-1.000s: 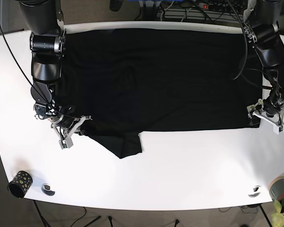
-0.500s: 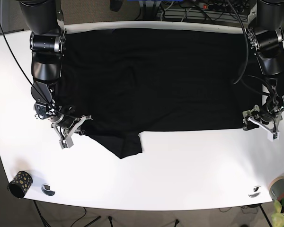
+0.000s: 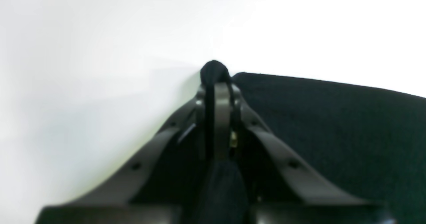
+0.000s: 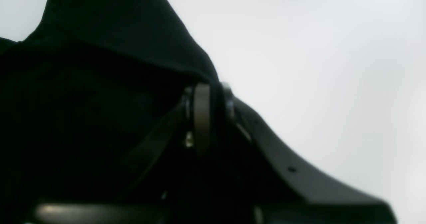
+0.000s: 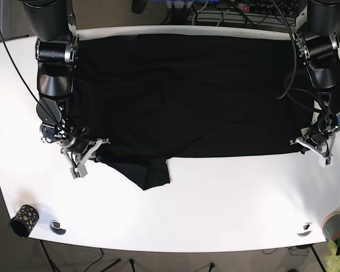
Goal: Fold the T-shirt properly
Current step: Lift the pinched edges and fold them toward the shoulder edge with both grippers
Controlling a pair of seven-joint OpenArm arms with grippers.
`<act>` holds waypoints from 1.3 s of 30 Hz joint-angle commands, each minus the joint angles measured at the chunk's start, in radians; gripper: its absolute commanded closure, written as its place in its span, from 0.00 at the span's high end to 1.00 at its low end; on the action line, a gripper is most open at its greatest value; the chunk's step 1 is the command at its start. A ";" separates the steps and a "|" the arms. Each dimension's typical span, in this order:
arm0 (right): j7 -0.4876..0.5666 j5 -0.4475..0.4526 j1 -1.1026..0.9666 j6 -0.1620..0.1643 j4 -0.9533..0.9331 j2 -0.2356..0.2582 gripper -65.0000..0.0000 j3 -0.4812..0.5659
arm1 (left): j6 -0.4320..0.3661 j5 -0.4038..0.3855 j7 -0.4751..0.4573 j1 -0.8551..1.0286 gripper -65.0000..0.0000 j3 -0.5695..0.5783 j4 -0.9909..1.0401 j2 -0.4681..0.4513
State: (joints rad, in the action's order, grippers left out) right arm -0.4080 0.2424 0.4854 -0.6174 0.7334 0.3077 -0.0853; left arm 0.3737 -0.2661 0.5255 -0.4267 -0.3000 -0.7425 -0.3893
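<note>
Black T-shirt (image 5: 187,93) lies spread flat across the far half of the white counter (image 5: 215,198), one sleeve (image 5: 147,173) poking toward the near edge at my right-arm side.

Change noted: my left fingers (image 5: 311,145) have shifted slightly and closed on the shirt's near corner. A second ago they were open around the corner; half a second ago they were still open. Now they sit right at the hem. In the left wrist view my left fingers (image 3: 218,84) are pressed together with a small bump of black fabric sticking out past the tips, so I read them as closed on the shirt's corner.

My right fingers (image 5: 86,154) have not shifted over the same span. They sit at the opposite near corner, just beside the sleeve. In the right wrist view my right fingers (image 4: 206,94) are closed too, with dark cloth draped over and between them: gripping the shirt.

Meaning for the task, as I judge it: both near corners are now pinched, so the setup for the first fold looks complete. Next move would likely call for lifting both corners together and carrying the near edge over the shirt body. Risk: the left pinch looks shallow, only a small tuft held, and could slip on the lift.
</note>
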 commanded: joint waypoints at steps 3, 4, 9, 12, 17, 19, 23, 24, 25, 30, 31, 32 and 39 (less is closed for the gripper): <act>-0.044 0.021 0.026 -0.006 0.130 0.017 0.06 -0.005 | 0.001 -0.006 -0.014 -0.016 0.00 -0.001 -0.090 -0.018; -0.058 0.021 0.020 -0.006 0.151 0.017 0.06 -0.006 | 0.001 -0.006 -0.014 -0.008 0.00 -0.001 -0.102 -0.018; -0.148 0.021 -0.004 -0.006 0.288 0.017 0.06 -0.081 | 0.003 -0.011 -0.014 0.019 0.00 -0.001 -0.193 -0.018; -0.197 0.021 -0.011 -0.012 0.335 0.014 0.06 -0.130 | 0.003 -0.012 -0.014 0.039 0.00 -0.001 -0.245 -0.017; -0.260 0.021 -0.040 -0.014 0.421 0.015 0.06 -0.181 | 0.003 -0.014 -0.012 0.073 0.00 -0.001 -0.306 -0.015; -0.286 0.021 -0.063 -0.014 0.475 0.015 0.06 -0.201 | 0.005 -0.014 -0.011 0.082 0.00 -0.001 -0.329 -0.015; -0.335 0.021 -0.106 -0.014 0.562 0.015 0.06 -0.221 | 0.005 -0.014 -0.011 0.119 0.00 -0.005 -0.384 -0.015; -0.345 0.021 -0.115 -0.014 0.584 0.015 0.06 -0.224 | 0.005 -0.014 -0.011 0.128 0.00 -0.006 -0.401 -0.015; -0.358 0.021 -0.132 -0.014 0.616 0.015 0.06 -0.229 | 0.005 -0.014 -0.009 0.144 0.00 -0.006 -0.427 -0.015; -0.427 0.021 -0.202 -0.014 0.743 0.014 0.06 -0.264 | 0.005 -0.014 -0.009 0.217 0.00 -0.006 -0.542 -0.015; -0.443 0.021 -0.221 -0.014 0.774 0.011 0.06 -0.281 | 0.005 -0.014 -0.009 0.236 0.00 -0.006 -0.572 -0.015; -0.454 0.021 -0.233 -0.014 0.793 0.011 0.06 -0.291 | 0.005 -0.014 -0.006 0.251 0.00 -0.006 -0.589 -0.015; -0.486 0.022 -0.343 -0.016 0.915 0.009 0.06 -0.353 | 0.005 -0.015 0.061 0.322 0.00 -0.058 -0.659 -0.015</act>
State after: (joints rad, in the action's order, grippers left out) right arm -0.9024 0.2588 0.1364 -0.6323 1.5986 0.2993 -0.4263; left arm 0.3855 -0.2775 0.6006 -0.0998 -0.3218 -1.3617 -0.3820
